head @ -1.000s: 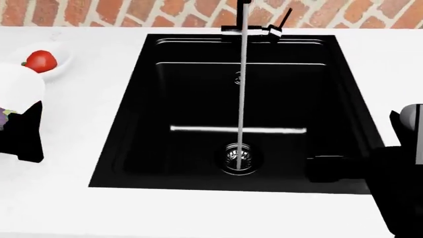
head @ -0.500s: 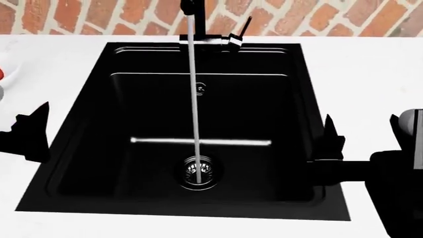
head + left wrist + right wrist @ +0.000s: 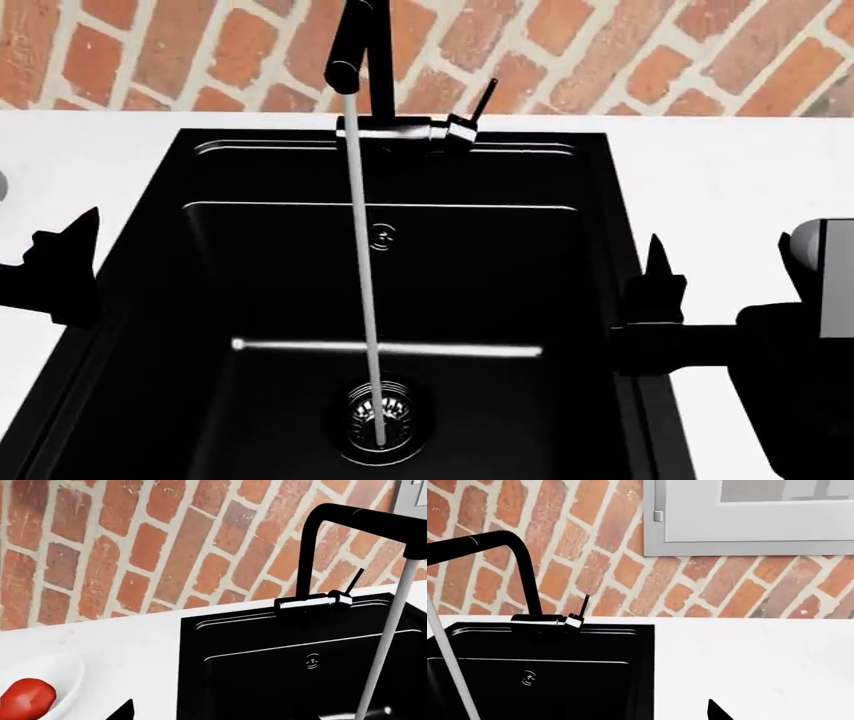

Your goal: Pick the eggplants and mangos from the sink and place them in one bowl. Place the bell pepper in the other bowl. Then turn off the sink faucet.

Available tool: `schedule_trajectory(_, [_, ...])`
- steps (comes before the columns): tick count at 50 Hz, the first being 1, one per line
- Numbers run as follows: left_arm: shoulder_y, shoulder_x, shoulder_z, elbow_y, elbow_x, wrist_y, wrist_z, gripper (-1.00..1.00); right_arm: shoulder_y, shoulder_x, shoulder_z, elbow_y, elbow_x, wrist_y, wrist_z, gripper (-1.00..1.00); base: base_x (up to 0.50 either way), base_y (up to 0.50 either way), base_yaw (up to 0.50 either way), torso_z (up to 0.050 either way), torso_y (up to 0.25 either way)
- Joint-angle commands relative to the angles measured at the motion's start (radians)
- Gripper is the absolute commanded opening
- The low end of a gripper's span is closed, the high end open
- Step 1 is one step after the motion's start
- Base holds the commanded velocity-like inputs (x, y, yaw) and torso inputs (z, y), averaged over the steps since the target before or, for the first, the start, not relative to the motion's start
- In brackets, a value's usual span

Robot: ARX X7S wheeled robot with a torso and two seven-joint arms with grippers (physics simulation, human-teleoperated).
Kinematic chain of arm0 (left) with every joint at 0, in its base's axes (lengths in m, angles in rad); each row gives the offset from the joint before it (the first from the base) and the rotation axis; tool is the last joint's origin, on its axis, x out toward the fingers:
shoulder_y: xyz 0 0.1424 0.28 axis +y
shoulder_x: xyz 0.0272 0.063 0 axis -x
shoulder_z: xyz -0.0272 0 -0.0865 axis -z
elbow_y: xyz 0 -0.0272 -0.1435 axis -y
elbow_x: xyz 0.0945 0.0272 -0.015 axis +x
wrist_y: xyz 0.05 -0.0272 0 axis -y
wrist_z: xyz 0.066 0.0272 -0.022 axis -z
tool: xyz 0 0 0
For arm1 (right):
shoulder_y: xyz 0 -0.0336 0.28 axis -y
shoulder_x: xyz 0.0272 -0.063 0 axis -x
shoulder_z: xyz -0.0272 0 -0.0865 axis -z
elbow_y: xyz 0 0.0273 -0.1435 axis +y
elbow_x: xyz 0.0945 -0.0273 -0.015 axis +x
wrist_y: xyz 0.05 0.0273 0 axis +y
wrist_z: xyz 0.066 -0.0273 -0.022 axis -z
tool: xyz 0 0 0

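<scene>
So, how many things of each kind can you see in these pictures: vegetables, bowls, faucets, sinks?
Pepper: 1
Bowl: 1
Faucet: 1
Sink: 1
Total: 4

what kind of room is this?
Most likely a kitchen: a black sink set in a white counter, a faucet running water, and a brick wall behind.

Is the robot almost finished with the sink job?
Nearly. The sink basin shows no produce, and the bell pepper sits in a white bowl. The other bowl is out of view. Neither arm holds anything that shows. Left to do: water runs from the faucet, so its handle needs turning off.
</scene>
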Motion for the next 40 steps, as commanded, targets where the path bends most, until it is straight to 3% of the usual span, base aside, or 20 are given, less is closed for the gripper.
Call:
schedule_trajectory(1, [0.015, 0.006, -0.023, -0.007, 0.001, 0.039, -0.009, 1.00, -0.019, 0.008, 0.003, -0.024, -0.002, 0.001, -0.002, 1.00, 0.34, 0.00, 0.00, 0.000, 0.000])
schedule_trajectory(26, [0.030, 0.001, -0.037, -0.020, -0.021, 0.056, 0.016, 1.00, -0.018, 0.008, -0.005, -0.019, -0.003, 0.003, -0.003, 1.00, 0.34, 0.00, 0.00, 0.000, 0.001])
schedule_trajectory(40, [0.024, 0.018, -0.031, -0.036, -0.030, 0.028, 0.004, 1.00, -0.017, 0.004, -0.002, -0.012, -0.001, 0.000, -0.001, 1.00, 0.02, 0.00, 0.00, 0.000, 0.000])
